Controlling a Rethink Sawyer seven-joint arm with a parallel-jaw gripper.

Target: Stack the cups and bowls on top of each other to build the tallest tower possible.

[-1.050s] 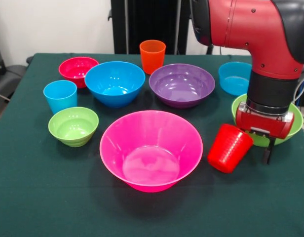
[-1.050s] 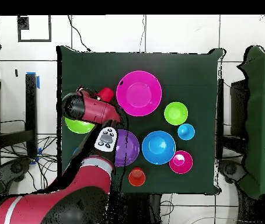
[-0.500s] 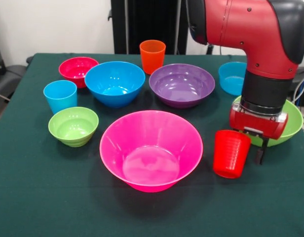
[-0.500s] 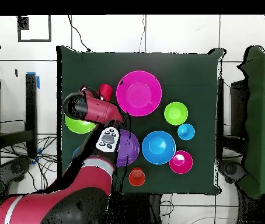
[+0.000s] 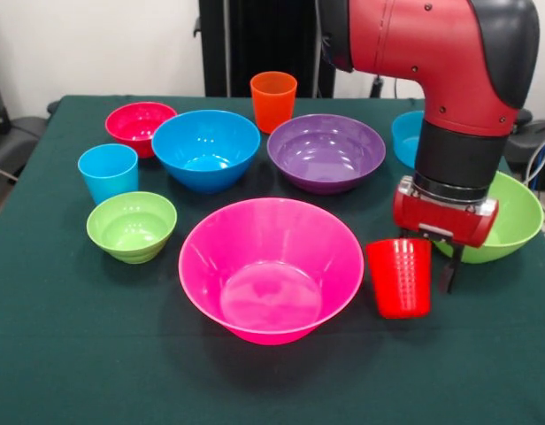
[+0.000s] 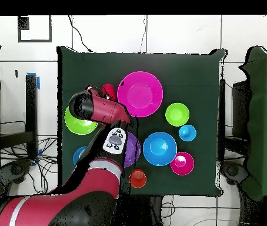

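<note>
My gripper [image 5: 428, 266] is open at the rim of the red cup [image 5: 399, 276], which lies on its side just right of the hot pink bowl [image 5: 271, 266]. One dark finger [image 5: 448, 271] shows outside the cup; the other is hidden behind it. From above, the red cup [image 6: 107, 90] sits beside the pink bowl [image 6: 140, 93] with the arm over it. The blue bowl [image 5: 205, 149], purple bowl [image 5: 326, 150], crimson bowl [image 5: 140, 124], orange cup [image 5: 272, 99], light blue cup [image 5: 108, 172] and small lime bowl [image 5: 131, 226] stand apart on the green cloth. No tower shows.
A large lime bowl [image 5: 513, 221] lies right behind the gripper, and a small blue bowl [image 5: 405, 133] is partly hidden by the arm. The red arm [image 6: 103, 112] covers part of the purple bowl [image 6: 131, 154] from above.
The gripper has moved leftward toward the pink bowl. The cup has swung round, still on its side.
</note>
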